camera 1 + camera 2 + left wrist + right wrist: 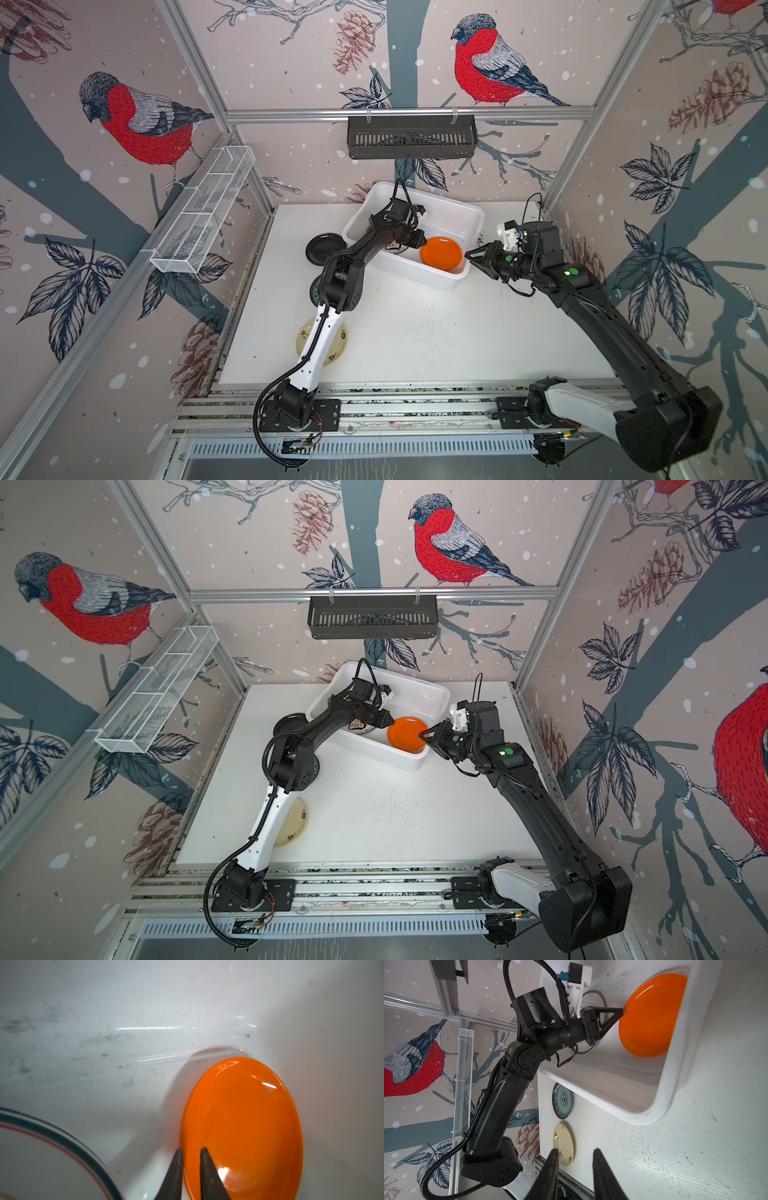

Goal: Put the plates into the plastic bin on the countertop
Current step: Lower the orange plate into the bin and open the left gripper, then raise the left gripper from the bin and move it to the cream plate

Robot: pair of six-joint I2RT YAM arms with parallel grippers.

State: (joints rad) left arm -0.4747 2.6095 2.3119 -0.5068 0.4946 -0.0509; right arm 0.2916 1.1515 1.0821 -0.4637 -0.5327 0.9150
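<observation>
With the glossy plain orange round plate (441, 253) in the large white plastic bin (419, 275) beside a black-rimmed white plate (41, 1157) (left gripper (191, 1149) slightly parted astride the orange rim, right gripper (576, 1149) parted, empty), 3 wait on the speckled white countertop (436, 332): black plate (322, 247), teal-patterned plate (563, 1100), cream plate (563, 1145).

Bright even light, glare on orange plate (241, 1130), soft shadows, wide-angle edge distortion

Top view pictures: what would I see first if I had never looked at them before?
Probably the bright orange plate inside the white plastic bin at the back of the countertop. The left gripper sits with its jaws either side of that plate's rim. The big red-breasted birds printed on the walls would catch your eye too.
</observation>
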